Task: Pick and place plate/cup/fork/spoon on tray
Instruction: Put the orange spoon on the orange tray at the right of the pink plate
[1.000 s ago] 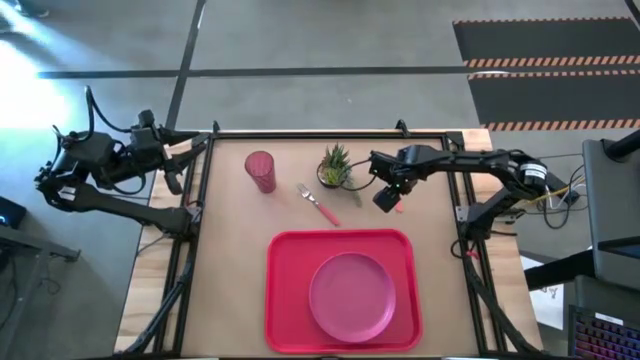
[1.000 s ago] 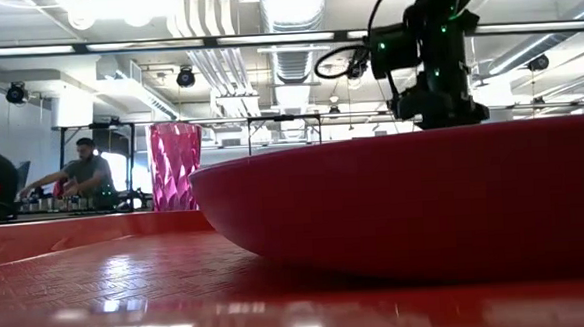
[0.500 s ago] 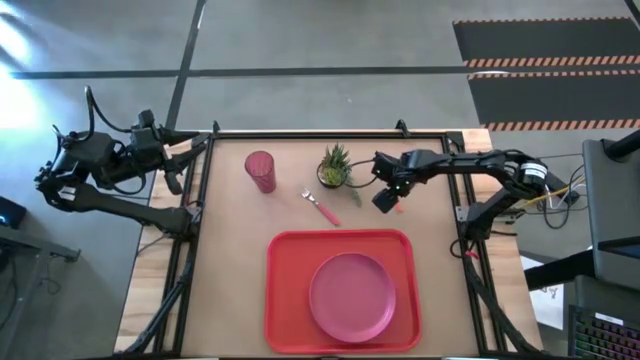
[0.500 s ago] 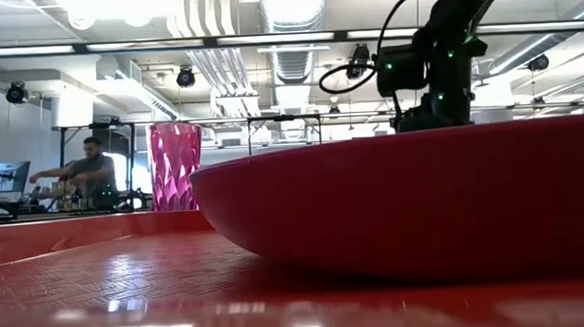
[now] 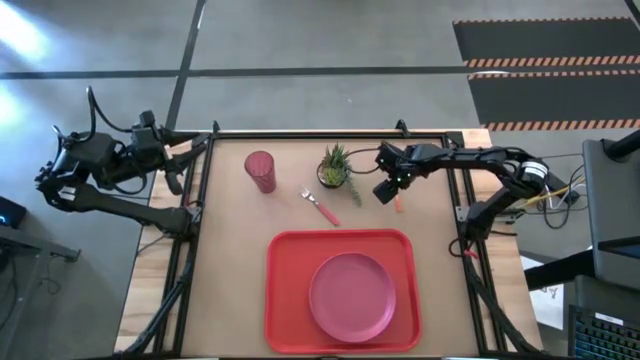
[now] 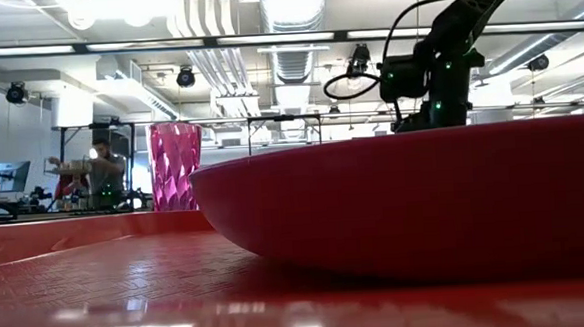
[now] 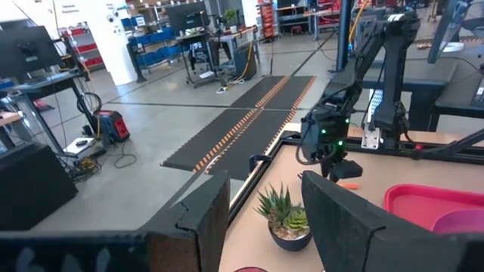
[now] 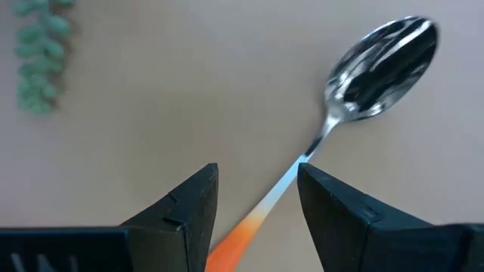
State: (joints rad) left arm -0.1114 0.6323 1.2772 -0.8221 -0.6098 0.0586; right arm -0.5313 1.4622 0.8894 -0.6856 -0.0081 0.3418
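Right gripper (image 8: 253, 200): spread, straddling the spoon (image 8: 344, 121) handle.
Potted plant (image 5: 336, 166): just beside it.
Left gripper (image 7: 265, 219): parted, off-table.

We are in a large industrial robotics lab. Overhead: exposed ducts (image 6: 295, 28), pipes and strip lights. Floor: bare concrete with striped black mats (image 5: 545, 60). Beyond the table (image 5: 230, 250) we see workbenches, monitors (image 7: 26, 49), blue storage bins (image 7: 155, 38), a red machine (image 7: 110, 125) with cables, and a person (image 6: 102, 173) at a bench.
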